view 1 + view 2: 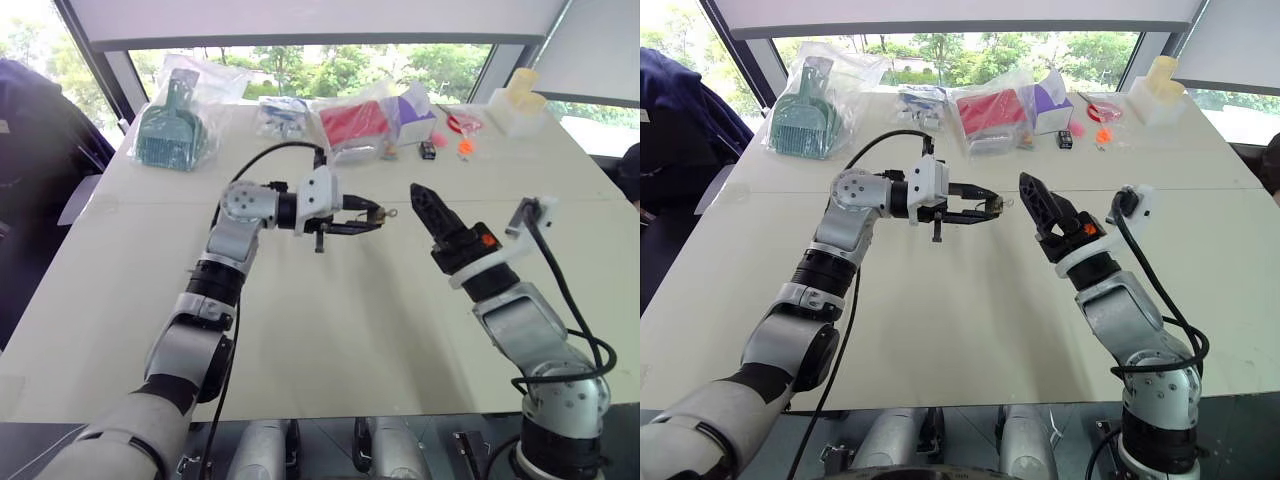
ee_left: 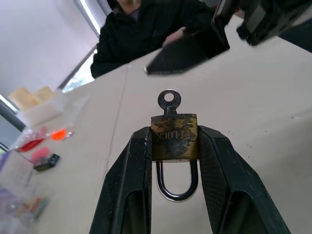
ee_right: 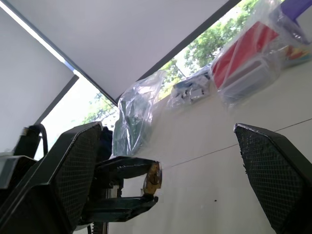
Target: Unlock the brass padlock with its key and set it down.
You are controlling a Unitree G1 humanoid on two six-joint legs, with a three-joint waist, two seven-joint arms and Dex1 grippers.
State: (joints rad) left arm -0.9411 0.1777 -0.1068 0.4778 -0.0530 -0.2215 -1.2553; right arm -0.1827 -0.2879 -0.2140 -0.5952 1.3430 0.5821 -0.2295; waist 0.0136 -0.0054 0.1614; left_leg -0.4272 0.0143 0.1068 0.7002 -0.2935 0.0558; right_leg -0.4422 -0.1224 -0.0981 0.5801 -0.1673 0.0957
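Note:
My left gripper [image 1: 374, 217] is held above the table, pointing toward the right arm, and is shut on the brass padlock [image 2: 174, 138]. The lock body is pinched between both fingers. Its silvery shackle [image 2: 176, 190] hangs back between them, looking closed. The key [image 2: 169, 100] sits in the lock, with its round bow sticking out past the fingertips. My right gripper [image 1: 420, 196] hovers a short way to the right of the lock, open, its fingers [image 3: 73, 165] spread wide with nothing between them. In the right wrist view the padlock [image 3: 152, 178] lies ahead between those fingers.
Along the table's far edge lie a bagged green item [image 1: 170, 125], a bagged red box [image 1: 355, 125], small black and orange trinkets [image 1: 428, 150] and a pale container [image 1: 515, 105]. A person in dark clothes [image 2: 146, 34] sits at the table's right side.

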